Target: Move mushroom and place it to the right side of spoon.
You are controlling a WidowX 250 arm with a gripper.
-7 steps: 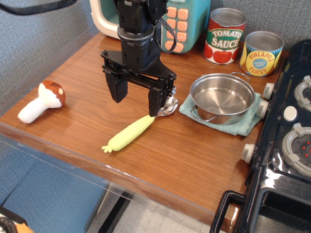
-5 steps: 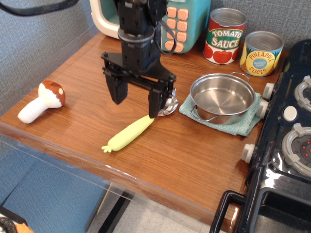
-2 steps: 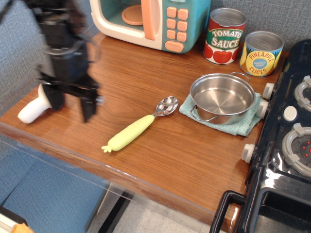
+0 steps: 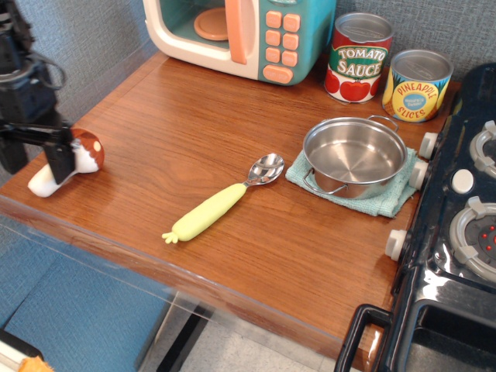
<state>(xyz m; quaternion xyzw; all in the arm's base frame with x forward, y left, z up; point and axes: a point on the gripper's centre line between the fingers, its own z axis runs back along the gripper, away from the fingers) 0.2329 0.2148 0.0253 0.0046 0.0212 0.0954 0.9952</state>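
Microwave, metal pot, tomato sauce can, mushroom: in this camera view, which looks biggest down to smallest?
1. Microwave, though cut off by the frame's top.
2. Metal pot.
3. Tomato sauce can.
4. Mushroom, partly hidden behind the gripper; its length looks close to the can's height, so those last two are unsure.

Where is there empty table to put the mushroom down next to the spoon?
Bare wood lies right of the spoon, bordered by the table front edge, the green cloth under the pot and the stove. Another bare patch lies between the mushroom and spoon. The back right is crowded with cans.
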